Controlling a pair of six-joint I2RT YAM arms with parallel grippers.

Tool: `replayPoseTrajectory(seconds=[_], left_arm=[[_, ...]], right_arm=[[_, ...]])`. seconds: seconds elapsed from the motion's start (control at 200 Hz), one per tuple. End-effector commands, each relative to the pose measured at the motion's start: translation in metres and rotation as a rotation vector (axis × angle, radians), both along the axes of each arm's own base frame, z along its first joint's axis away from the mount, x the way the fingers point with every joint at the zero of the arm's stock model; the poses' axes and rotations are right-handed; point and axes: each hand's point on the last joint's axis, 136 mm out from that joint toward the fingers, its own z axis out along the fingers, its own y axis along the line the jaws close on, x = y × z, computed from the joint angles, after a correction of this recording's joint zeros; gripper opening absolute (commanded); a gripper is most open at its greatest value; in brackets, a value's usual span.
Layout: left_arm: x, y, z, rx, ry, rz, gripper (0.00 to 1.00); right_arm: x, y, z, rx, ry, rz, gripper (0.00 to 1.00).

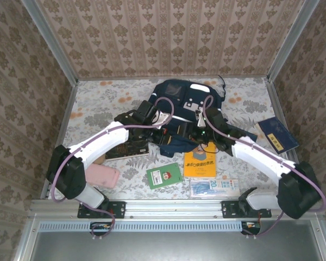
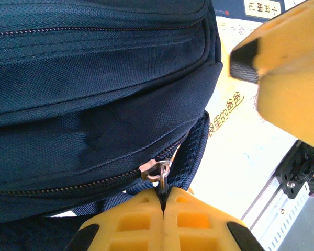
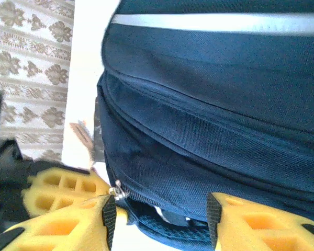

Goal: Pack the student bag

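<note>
Navy fabric marks the bag (image 1: 187, 100), which lies on the table (image 1: 98, 98) at the upper centre of the top view. Our left tool (image 2: 164, 201) is clenched on the metal zip pull (image 2: 158, 170), at the bottom centre of the left wrist view. The teeth to the left of the pull are shut. Our right tool (image 3: 159, 217) is released, its fingers (image 3: 235, 225) spread astride the bag's lower edge; we cannot tell whether they touch cloth. We judge the step in hand is opening the zip. To do it well, we should close the right tool on the fabric as an anchor. We should then draw the pull along the teeth, never away from them, lest the bag slide or the pull slip free.
</note>
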Motion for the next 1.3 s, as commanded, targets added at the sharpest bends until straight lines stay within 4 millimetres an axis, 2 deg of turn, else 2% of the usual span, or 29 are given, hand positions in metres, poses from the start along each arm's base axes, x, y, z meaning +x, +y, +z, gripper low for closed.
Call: replayPoseTrajectory(seconds=[0.0, 0.115, 0.215, 0.315, 0.545, 0.66, 0.745, 0.835, 0.885, 0.905, 1.015, 1.105, 1.295], left_arm=[[-0.004, -0.012, 0.032, -0.107, -0.039, -0.031, 0.00], [-0.002, -0.013, 0.039, -0.124, -0.042, -0.030, 0.00], [-0.003, -0.015, 0.043, -0.137, -0.044, -0.035, 0.00], [-0.002, -0.017, 0.046, -0.149, -0.041, -0.038, 0.00], [-0.004, -0.017, 0.049, -0.156, -0.033, -0.039, 0.00], [-0.006, -0.017, 0.051, -0.167, -0.035, -0.040, 0.00], [-0.007, -0.019, 0.052, -0.181, -0.024, -0.043, 0.00], [-0.008, -0.021, 0.053, -0.193, -0.018, -0.047, 0.00], [-0.008, -0.021, 0.053, -0.193, -0.015, -0.048, 0.00], [-0.007, -0.021, 0.053, -0.193, -0.017, -0.047, 0.00], [-0.007, -0.020, 0.052, -0.185, -0.018, -0.046, 0.00], [-0.006, -0.016, 0.048, -0.170, -0.020, -0.037, 0.00], [0.001, 0.000, 0.037, -0.121, -0.019, 0.018, 0.00]], right_arm=[[-0.012, -0.002, -0.002, -0.196, -0.233, 0.120, 0.54], [-0.025, 0.004, -0.014, -0.257, -0.269, 0.173, 0.56], [-0.027, 0.003, -0.028, -0.292, -0.246, 0.172, 0.57], [-0.021, -0.001, -0.040, -0.351, -0.225, 0.146, 0.60], [-0.017, 0.004, -0.056, -0.437, -0.204, 0.164, 0.64], [-0.012, -0.006, -0.060, -0.484, -0.215, 0.114, 0.64], [-0.008, -0.006, -0.059, -0.491, -0.237, 0.103, 0.61], [-0.002, 0.001, -0.059, -0.486, -0.240, 0.114, 0.56], [0.001, 0.006, -0.054, -0.469, -0.251, 0.120, 0.49], [0.001, 0.009, -0.062, -0.475, -0.237, 0.131, 0.45], [0.005, 0.017, -0.061, -0.457, -0.238, 0.145, 0.16], [0.004, 0.017, -0.059, -0.455, -0.243, 0.155, 0.00], [-0.001, 0.007, -0.062, -0.464, -0.233, 0.145, 0.00]])
